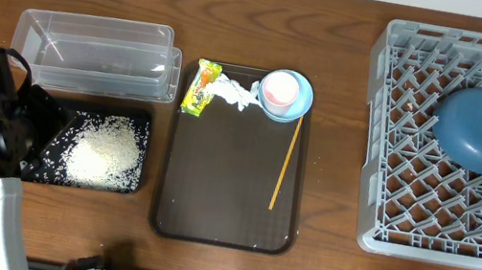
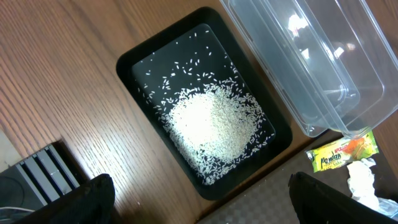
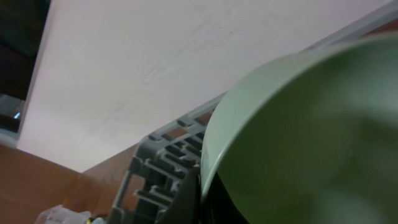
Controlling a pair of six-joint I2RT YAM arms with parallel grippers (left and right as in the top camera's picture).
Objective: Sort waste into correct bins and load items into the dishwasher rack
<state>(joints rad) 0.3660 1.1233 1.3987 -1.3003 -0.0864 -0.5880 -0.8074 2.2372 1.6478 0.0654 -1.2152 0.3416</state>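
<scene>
Rice grains (image 1: 105,152) are heaped in the black tray (image 1: 139,129), lower left; left jaws are spread wide, right jaws closed.

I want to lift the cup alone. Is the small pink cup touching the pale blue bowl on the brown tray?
Touching. The overhead view shows the small pink cup sitting inside the pale blue bowl, whose rim rings it.
</scene>
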